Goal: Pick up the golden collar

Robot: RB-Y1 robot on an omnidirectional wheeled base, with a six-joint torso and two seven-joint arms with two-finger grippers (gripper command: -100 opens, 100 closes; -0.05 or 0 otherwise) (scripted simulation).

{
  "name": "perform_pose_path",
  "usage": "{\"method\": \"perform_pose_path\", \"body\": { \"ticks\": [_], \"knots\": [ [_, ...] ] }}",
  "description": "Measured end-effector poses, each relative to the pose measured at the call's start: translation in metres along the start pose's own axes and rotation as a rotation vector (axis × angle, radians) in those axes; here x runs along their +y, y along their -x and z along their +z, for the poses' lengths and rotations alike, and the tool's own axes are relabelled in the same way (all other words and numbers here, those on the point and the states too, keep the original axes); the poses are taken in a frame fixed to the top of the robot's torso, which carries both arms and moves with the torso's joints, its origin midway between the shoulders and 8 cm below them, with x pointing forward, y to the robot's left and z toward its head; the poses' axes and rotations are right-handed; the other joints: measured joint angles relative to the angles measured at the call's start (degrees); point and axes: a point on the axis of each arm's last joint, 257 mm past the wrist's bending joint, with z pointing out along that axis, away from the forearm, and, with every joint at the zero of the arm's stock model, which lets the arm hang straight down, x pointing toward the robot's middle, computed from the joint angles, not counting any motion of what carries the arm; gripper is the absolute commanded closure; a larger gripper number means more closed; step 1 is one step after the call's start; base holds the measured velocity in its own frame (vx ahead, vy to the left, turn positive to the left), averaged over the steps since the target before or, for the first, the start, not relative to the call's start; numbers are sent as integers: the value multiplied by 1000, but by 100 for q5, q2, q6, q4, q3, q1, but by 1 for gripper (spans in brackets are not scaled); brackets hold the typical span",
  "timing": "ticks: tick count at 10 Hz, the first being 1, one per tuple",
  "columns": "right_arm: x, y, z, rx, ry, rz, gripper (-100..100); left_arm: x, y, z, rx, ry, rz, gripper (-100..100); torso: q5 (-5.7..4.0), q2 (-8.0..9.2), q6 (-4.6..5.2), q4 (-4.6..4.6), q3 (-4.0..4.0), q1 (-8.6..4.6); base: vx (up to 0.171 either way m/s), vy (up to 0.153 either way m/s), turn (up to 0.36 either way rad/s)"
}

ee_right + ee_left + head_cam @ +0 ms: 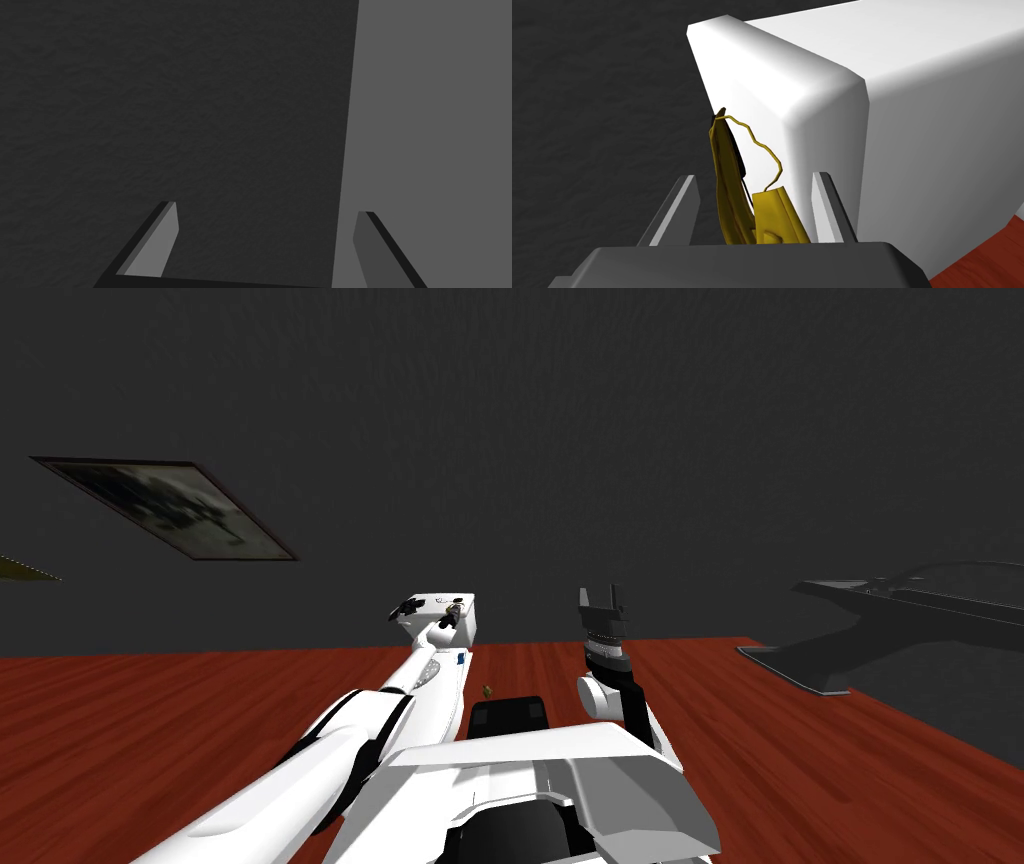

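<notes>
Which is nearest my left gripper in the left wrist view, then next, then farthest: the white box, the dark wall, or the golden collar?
1. The golden collar: between the open fingers of the left gripper.
2. The white box: just beyond the collar.
3. The dark wall: past the box's edge, farthest.

The golden collar (727,200) (thin looped cord) rests against a white box (912,125).
</notes>
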Motion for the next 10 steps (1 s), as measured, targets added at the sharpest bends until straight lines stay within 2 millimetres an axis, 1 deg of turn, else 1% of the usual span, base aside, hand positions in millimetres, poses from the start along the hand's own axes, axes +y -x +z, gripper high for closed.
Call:
{"method": "perform_pose_path", "body": {
  "ticks": [3,4,5,6,7,8,9,10],
  "knots": [
    [0,0,0,0,0,0,0,1,0,0,0,2,0,100,-2,-6,2,1,-2,-3,0,0,0],
    [0,0,0,0,0,0,0,1,0,0,0,1,0,0,-2,-6,2,0,-3,-3,0,0,0],
    [0,0,0,0,0,0,0,1,0,0,0,1,0,100,-2,-7,2,0,-3,-3,13,0,206],
    [0,0,0,0,0,0,0,-1,-6,2,9,-1,2,100,-2,-11,-8,-1,-5,0,29,-4,363],
    [0,0,0,0,0,0,0,-6,-20,4,33,-8,7,100,-2,-14,-10,-2,-7,1,27,-4,343],
    [0,0,0,0,0,0,0,-11,-34,6,61,-10,18,100,-1,-17,-8,-3,-9,2,15,-2,153],
    [0,0,0,0,0,0,0,-12,-43,9,73,-11,25,100,0,-17,2,-5,-10,-2,17,3,252],
    [0,0,0,0,0,0,0,-14,-64,9,97,-16,32,100,0,-16,-1,-5,-10,-5,21,-3,376]
  ]
}}
